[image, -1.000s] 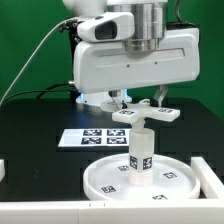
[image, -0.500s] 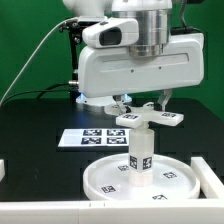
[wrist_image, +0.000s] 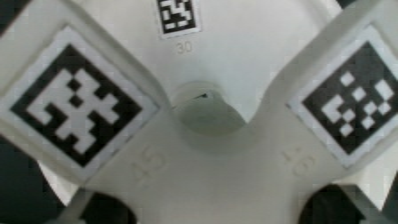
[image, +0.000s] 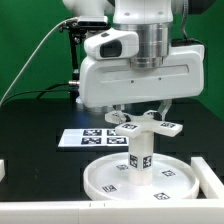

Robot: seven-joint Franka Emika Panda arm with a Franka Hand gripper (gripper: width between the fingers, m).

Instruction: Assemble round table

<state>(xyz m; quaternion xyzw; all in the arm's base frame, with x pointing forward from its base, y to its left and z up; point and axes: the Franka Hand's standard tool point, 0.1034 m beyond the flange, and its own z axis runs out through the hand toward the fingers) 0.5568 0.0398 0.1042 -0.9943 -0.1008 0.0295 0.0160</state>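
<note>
Shown only in the exterior view: bulky white robot arm [image: 135, 70] above a black tabletop [image: 35, 125], the large rimmed round white plastic disc [image: 100, 185] lying flat in the foreground, and the thin flat white marker board [image: 85, 138] behind it toward the exterior view's left. Clamped between the two fingers of the tool [image: 141, 112]: the white plastic cross-shaped four-armed base [image: 145, 124], held level in the air, directly over the short white cylindrical leg [image: 140, 165] standing upright at the disc's middle. Contact between base and leg top impossible to tell. Shown only in the wrist view: a close look at the base [wrist_image: 214, 150], filling the picture, with the round leg below showing in the gap between two arms. Black-and-white square tags [wrist_image: 80, 100] on two of its arms there; in the exterior view, more on the leg, disc and marker board. Faint numbers beside the tags.
</note>
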